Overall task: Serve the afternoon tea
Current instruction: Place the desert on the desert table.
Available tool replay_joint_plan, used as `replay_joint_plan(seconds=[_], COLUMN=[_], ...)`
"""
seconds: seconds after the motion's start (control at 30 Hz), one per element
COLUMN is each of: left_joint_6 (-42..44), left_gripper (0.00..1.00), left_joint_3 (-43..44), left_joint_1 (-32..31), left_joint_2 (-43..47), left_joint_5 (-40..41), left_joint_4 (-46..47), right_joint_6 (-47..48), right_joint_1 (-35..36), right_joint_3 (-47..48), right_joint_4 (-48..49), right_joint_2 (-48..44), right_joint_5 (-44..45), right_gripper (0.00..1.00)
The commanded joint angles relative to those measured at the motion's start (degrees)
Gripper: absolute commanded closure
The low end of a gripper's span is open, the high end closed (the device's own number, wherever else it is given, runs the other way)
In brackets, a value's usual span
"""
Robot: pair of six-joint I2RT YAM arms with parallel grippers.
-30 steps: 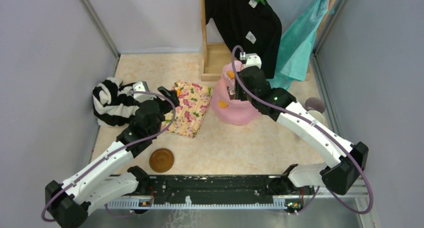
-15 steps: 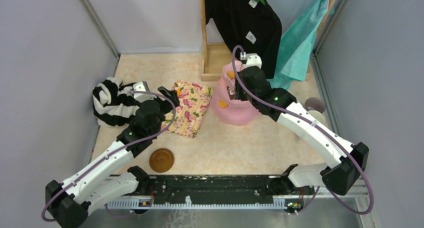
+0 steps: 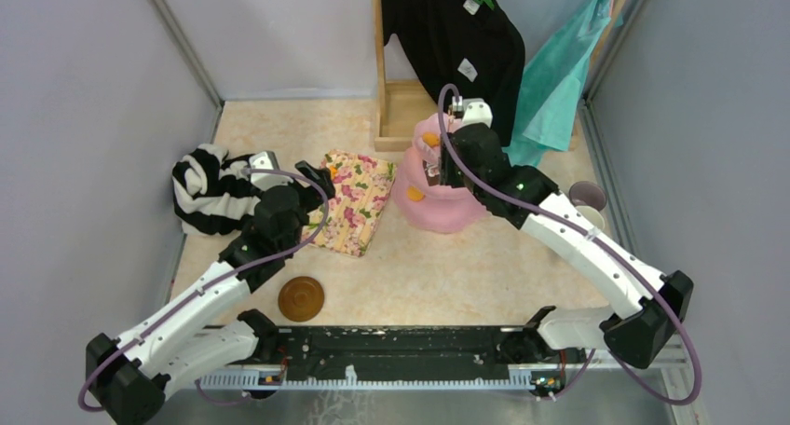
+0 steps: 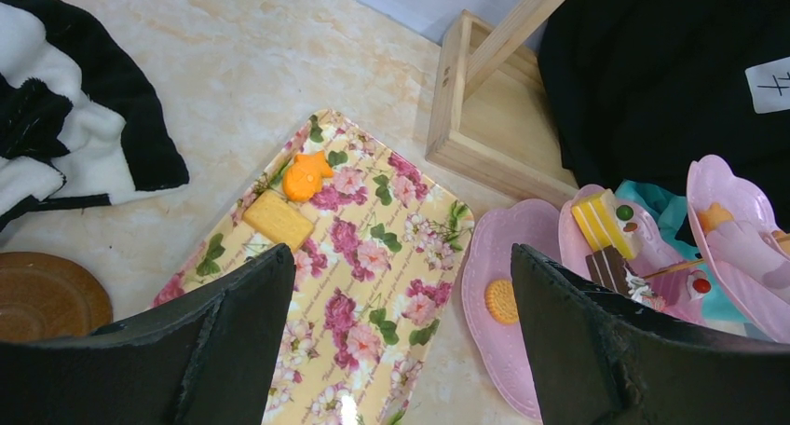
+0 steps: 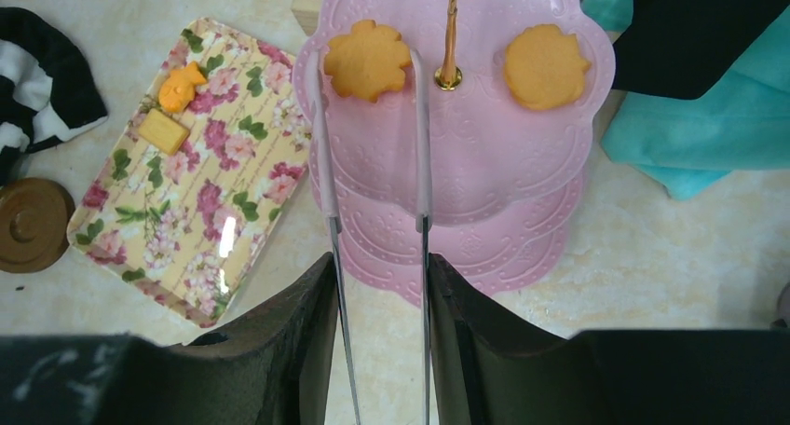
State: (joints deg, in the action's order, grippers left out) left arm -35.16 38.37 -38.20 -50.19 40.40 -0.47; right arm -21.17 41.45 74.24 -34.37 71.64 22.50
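While the right jaws clench thin metal tongs (image 5: 422, 164), the tong tips straddle an orange flower cookie (image 5: 367, 60) on the top tier of the pink stand (image 5: 484, 155), upper centre of the right wrist frame; contact with the cookie cannot be told. Left jaws released, wide apart, over the floral tray (image 4: 373, 294), where a fish pastry (image 4: 307, 175) and a yellow biscuit (image 4: 279, 218) lie just beside each other near its upper-left end. Saucer (image 3: 301, 298) on the counter, lower left of centre in the top view; lilac mug (image 3: 587, 195) at far right.
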Motion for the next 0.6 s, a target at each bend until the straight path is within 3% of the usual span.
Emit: replay_joint_plan(seconds=[0.0, 0.57], left_joint_6=[-0.51, -1.58], left_gripper=[0.10, 0.10], left_joint_3=[1.38, 1.88], left_joint_1=[0.31, 0.31], left_joint_2=[-0.33, -1.92], left_joint_5=[-0.23, 0.05], left_joint_4=[-0.05, -0.58], right_joint_6=[0.16, 0.40], right_joint_1=[-0.31, -0.30], right_joint_3=[0.00, -2.38], right_joint_4=[1.67, 1.52], right_joint_2=[-3.22, -6.75], right_joint_5=[-0.13, -1.40], right_gripper=[0.63, 0.65])
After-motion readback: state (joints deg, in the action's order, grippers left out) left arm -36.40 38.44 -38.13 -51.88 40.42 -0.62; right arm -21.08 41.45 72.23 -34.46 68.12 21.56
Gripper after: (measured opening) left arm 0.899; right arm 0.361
